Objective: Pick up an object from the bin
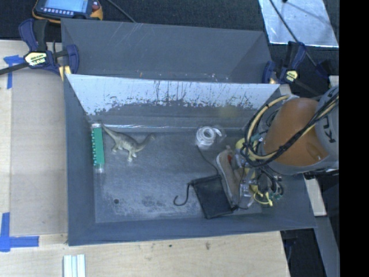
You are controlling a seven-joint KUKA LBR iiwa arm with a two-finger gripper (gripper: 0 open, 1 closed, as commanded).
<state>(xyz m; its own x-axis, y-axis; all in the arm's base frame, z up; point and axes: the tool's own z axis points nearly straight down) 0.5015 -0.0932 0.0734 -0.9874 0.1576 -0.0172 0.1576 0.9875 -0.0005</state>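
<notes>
at the right end of the bin [78, 172], close to its near wall, the tool [232, 183] hangs below the arm's orange cover [294, 134], with yellow and black cables [256, 149] looped round the wrist. whether the tool is apart or together i cannot tell; its metal parts overlap from this angle. it stands at the right edge of a flat black pad [210, 196], which lies on the bin's floor, turned a little askew; whether the two touch is not clear. a thin black cord with a hooked end [182, 197] curls out from the pad's left corner. just beyond the tool, toward the far wall, lies a small clear ring [207, 135], like a roll of tape. well apart, in the far left part of the floor, a grey toy dinosaur [130, 145] lies, and beside it a green strip [98, 148] runs along the foot of the left wall.
</notes>
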